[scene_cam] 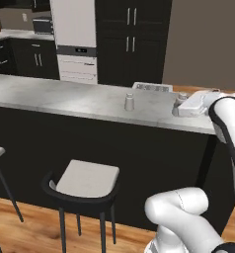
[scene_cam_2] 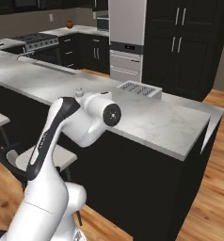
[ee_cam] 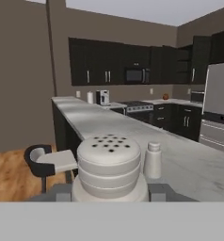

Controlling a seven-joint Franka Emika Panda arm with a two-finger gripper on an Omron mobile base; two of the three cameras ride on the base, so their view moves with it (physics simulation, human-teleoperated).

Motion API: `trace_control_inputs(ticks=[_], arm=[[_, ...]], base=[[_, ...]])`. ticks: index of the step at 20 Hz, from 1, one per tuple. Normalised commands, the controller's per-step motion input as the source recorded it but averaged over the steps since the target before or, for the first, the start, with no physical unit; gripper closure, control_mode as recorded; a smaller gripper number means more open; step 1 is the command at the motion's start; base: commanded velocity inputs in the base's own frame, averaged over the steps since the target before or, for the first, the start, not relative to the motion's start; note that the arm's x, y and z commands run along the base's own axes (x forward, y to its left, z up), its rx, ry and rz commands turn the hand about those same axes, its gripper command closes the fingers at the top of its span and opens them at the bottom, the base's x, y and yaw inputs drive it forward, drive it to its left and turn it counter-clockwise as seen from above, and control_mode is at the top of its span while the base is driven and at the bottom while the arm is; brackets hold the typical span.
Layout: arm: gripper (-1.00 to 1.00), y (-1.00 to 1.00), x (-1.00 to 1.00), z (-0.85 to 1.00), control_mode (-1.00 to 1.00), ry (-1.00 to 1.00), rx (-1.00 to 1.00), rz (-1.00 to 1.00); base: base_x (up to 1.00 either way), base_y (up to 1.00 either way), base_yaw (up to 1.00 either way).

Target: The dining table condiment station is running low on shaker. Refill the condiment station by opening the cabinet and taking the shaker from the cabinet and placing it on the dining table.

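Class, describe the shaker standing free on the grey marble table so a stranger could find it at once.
Start at the long dining table with its pale marble top and black sides. Near the middle of the top stands the free shaker, small and off-white. Unlike the shaker between the claw fingers, nothing touches it.

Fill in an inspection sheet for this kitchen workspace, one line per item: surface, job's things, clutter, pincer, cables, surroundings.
Surface: dining table, pale marble top, black sides.
Job's things: held shaker, perforated cap, upright over the table's near edge; whether it touches the top cannot be told.
Clutter: second shaker standing on the table, apart from the held one; grey compartment tray at the far edge.
Pincer: pincer closed on the held shaker, a finger on either side.
Cables: nothing seen.
Surroundings: stool before the table; dark cabinets behind, one upper cabinet open.
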Motion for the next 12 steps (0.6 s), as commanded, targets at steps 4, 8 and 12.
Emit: trace_control_inputs(ticks=[4, 8, 12], arm=[[1.0, 0.0, 0.84, -0.29, -1.0, 0.09, 0.0, 0.08], [1.0, 0.01, 0.95, -0.31, -1.0, 0.07, 0.0, 0.06], [1.0, 0.0, 0.66, -0.31, -1.0, -0.02, -0.01, 0.02]], base=[[0.0, 0.0, 0.0], [0.0, 0.0, 0.0], [0.0, 0.0, 0.0]])
